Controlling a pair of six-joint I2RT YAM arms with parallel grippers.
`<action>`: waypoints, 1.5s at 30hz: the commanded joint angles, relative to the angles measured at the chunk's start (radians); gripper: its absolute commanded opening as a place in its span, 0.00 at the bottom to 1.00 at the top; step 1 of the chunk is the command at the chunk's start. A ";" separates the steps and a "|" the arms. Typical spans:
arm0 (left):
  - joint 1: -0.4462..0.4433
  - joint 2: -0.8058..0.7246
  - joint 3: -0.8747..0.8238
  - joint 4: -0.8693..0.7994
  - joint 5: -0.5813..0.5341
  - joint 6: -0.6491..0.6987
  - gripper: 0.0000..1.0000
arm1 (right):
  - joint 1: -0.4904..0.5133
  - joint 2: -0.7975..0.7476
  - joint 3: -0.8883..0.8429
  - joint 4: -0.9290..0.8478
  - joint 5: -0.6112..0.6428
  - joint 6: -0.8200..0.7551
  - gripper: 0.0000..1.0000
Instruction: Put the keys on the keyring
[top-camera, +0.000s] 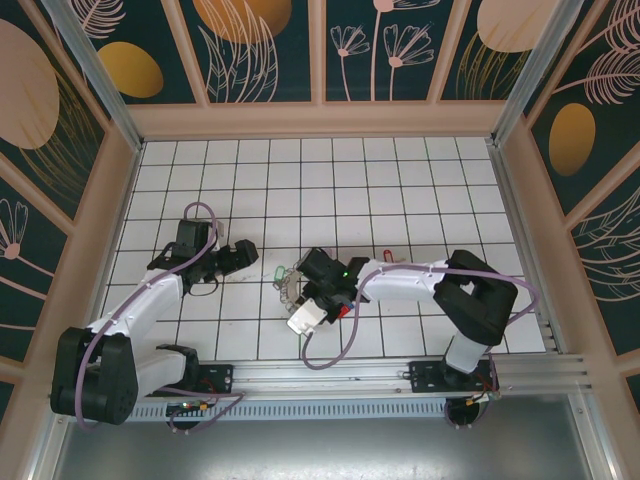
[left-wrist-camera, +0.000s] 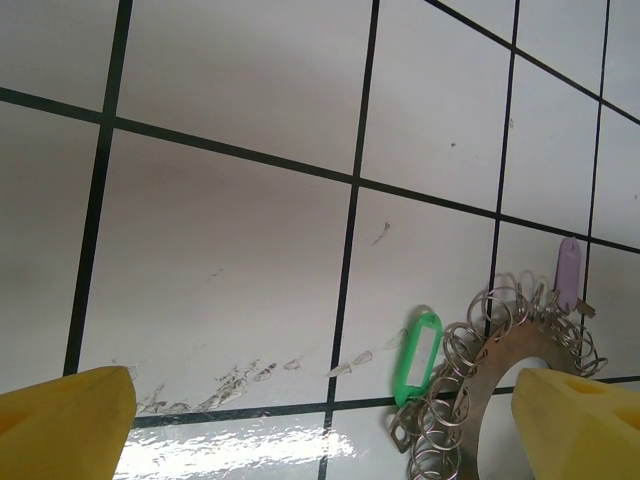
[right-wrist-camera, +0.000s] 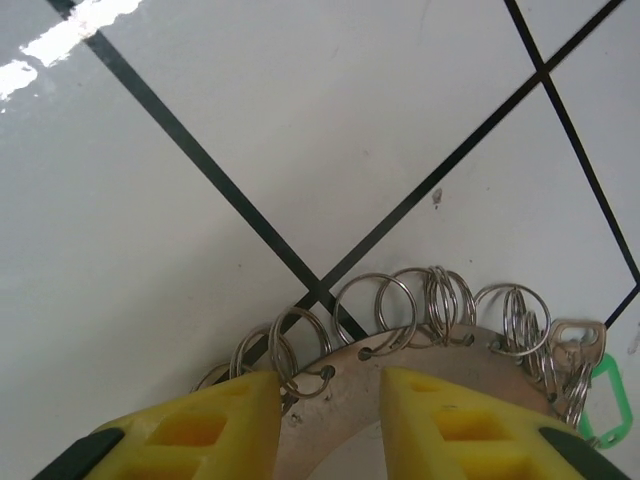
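Okay so the keyring (left-wrist-camera: 510, 345) lies flat on the desk (top-camera: 400, 170), toward its near edge. Right fingers (right-wrist-camera: 200, 430), released, sit over its rim. Left fingers (left-wrist-camera: 60, 420) gape wide, ring to their right.

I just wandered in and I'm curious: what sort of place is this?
Probably a small enclosed robot test booth, not a real room: a white gridded work surface, wood-framed wall panels painted with flowers, and two white-and-black robot arms bolted to a silver metal rail at its near edge.
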 joint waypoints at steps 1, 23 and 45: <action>0.007 0.015 -0.008 0.035 0.025 -0.005 0.96 | 0.021 0.028 -0.004 -0.086 0.063 -0.093 0.34; 0.007 0.051 -0.011 0.071 0.058 -0.015 0.94 | 0.036 0.090 0.060 -0.090 0.042 -0.069 0.25; 0.007 -0.174 -0.069 0.306 0.290 0.066 0.81 | -0.086 -0.137 -0.026 0.157 -0.237 0.286 0.00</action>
